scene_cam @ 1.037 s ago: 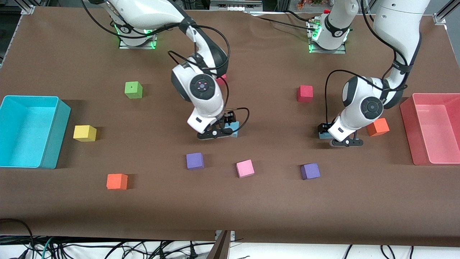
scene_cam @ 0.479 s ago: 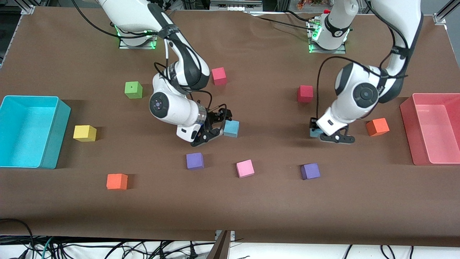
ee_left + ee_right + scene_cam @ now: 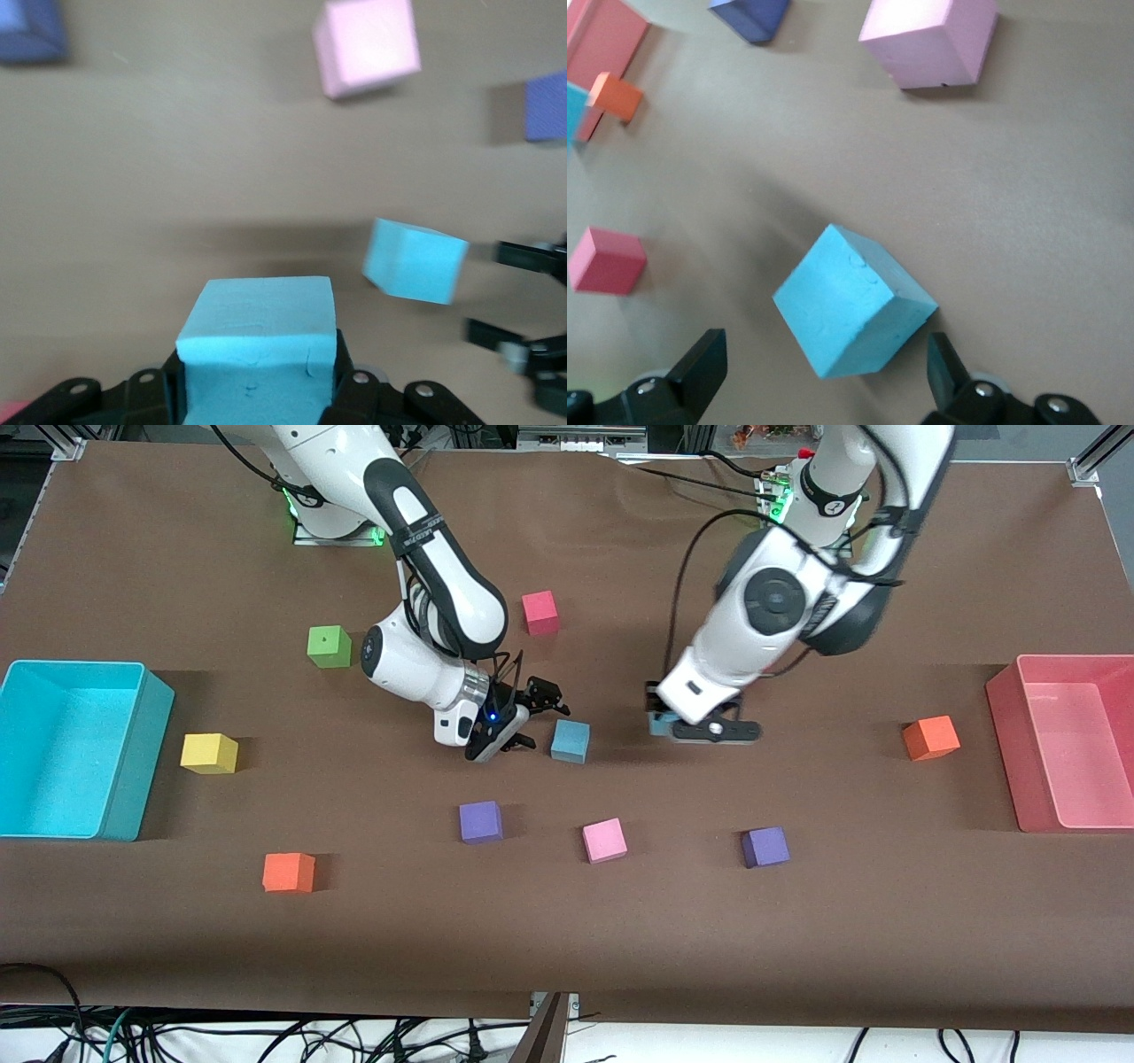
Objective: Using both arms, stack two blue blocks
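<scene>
One blue block (image 3: 570, 741) rests on the brown table near the middle; it also shows in the right wrist view (image 3: 850, 301) and the left wrist view (image 3: 415, 261). My right gripper (image 3: 529, 720) is open and empty, tilted, just beside this block toward the right arm's end, not touching it; in the right wrist view (image 3: 824, 376) its fingers stand on either side of the block. My left gripper (image 3: 678, 726) is shut on the second blue block (image 3: 658, 723) (image 3: 257, 345), held well above the table beside the resting block, toward the left arm's end.
Pink cube (image 3: 604, 840) and two purple cubes (image 3: 480, 821) (image 3: 765, 847) lie nearer the camera. Red cube (image 3: 539, 612), green cube (image 3: 329, 646), yellow cube (image 3: 209, 753), two orange cubes (image 3: 288, 872) (image 3: 930, 737). Cyan bin (image 3: 133, 779) and pink bin (image 3: 1001, 691) stand at the table ends.
My left arm has carried its blue block from beside the orange cube toward the middle. My right gripper has come down beside the other blue block.
</scene>
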Tool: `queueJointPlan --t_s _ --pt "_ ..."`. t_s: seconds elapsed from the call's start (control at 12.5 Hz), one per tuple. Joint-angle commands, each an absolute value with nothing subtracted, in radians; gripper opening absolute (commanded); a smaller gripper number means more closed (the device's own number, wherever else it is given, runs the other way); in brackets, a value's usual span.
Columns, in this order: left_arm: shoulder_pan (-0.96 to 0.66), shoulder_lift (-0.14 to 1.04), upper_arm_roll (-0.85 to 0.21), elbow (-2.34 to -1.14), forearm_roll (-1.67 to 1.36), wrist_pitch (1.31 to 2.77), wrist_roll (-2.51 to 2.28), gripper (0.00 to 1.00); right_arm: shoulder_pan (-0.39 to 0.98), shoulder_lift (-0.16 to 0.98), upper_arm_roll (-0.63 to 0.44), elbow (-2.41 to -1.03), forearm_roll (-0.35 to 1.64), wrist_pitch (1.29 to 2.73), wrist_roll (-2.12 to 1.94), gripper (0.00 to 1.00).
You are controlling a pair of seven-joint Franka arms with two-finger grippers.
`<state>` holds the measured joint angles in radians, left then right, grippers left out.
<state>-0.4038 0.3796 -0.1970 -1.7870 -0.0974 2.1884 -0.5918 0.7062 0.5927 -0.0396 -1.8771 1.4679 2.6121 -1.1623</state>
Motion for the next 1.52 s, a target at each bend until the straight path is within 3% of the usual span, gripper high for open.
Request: queueJointPlan --t_s 0.0,0.4,0.64,1.44 --pt "-0.475 0.497 -0.176 -1.630 -0.101 2.175 -0.644 0.00 0.700 0.583 -0.044 -1.922 1.710 2.615 -1.638 1.00" --pt "-0.535 0.587 -0.146 -1.540 -0.094 2.253 -0.661 0.00 0.695 0.649 -0.049 -1.914 1.985 2.585 -2.049 1.00" --pt "-0.574 0.641 -0.117 -1.539 -0.087 2.341 -0.661 0.00 0.693 0.649 -0.049 -1.911 1.993 2.559 -2.075 1.00" --pt "-0.589 0.635 -0.114 -1.537 -0.086 2.339 -0.663 0.00 0.690 0.696 -0.049 -1.891 2.008 2.503 -2.207 0.99"
